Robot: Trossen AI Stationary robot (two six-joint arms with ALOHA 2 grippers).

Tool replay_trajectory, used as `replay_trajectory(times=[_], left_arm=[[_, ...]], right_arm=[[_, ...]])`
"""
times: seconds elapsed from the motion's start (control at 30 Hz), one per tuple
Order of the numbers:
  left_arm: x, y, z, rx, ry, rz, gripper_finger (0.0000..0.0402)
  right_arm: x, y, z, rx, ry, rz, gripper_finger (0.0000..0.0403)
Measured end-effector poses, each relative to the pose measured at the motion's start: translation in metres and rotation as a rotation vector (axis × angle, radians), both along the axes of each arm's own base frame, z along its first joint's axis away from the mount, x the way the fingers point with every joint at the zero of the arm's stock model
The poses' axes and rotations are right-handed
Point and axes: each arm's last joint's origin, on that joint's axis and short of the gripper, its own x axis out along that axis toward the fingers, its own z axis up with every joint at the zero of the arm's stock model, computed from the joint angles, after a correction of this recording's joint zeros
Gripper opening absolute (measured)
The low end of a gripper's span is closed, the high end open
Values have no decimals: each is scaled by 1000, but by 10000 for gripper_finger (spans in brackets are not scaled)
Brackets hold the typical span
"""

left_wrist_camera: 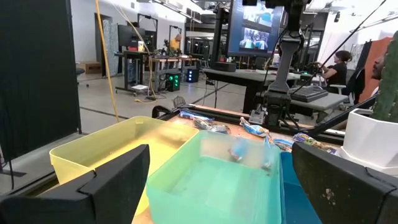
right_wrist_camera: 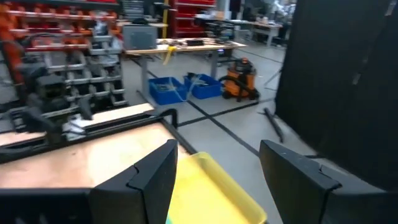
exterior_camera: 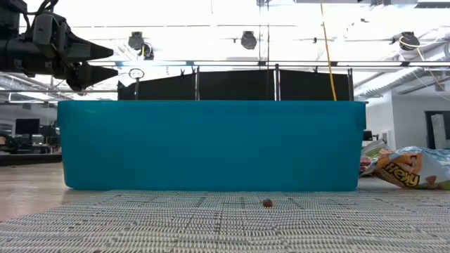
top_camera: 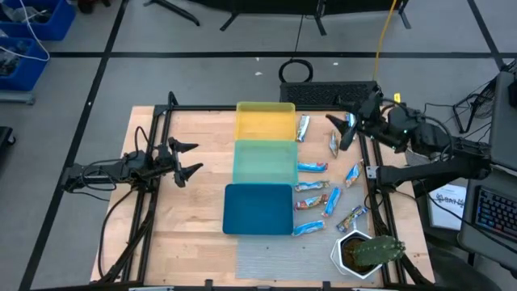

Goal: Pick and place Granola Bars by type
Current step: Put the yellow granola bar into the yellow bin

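Several granola bars lie flat on the wooden table to the right of the trays, among them one (top_camera: 303, 127) beside the yellow tray (top_camera: 265, 121), one (top_camera: 313, 167) beside the green tray (top_camera: 265, 162) and one (top_camera: 308, 229) by the blue tray (top_camera: 258, 208). My right gripper (top_camera: 335, 133) hovers open above the far right bars, near the bar (top_camera: 334, 144); its wrist view shows nothing between the fingers (right_wrist_camera: 217, 149). My left gripper (top_camera: 198, 158) is open and raised left of the green tray, pointing at the trays (left_wrist_camera: 221, 155). It also shows in the low view (exterior_camera: 98, 63).
A white pot with a cactus (top_camera: 363, 255) stands at the near right corner. A grey mesh mat (top_camera: 283, 259) lies along the near edge. Bare wood (top_camera: 202, 202) lies left of the trays. In the low view the blue tray (exterior_camera: 211, 144) hides most of the table; one orange-printed bar (exterior_camera: 411, 169) shows.
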Motion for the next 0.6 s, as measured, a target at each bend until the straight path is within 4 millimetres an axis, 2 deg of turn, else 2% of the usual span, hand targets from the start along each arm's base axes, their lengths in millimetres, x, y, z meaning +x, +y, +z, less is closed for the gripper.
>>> replay_trajectory(times=[0.37, 0.6], left_arm=[[0, 0, 0, 0, 0, 0, 392], [0, 0, 0, 0, 0, 0, 392]], right_arm=[[6, -14, 31, -37, 64, -220, 224], [15, -23, 39, -41, 138, -308, 259]])
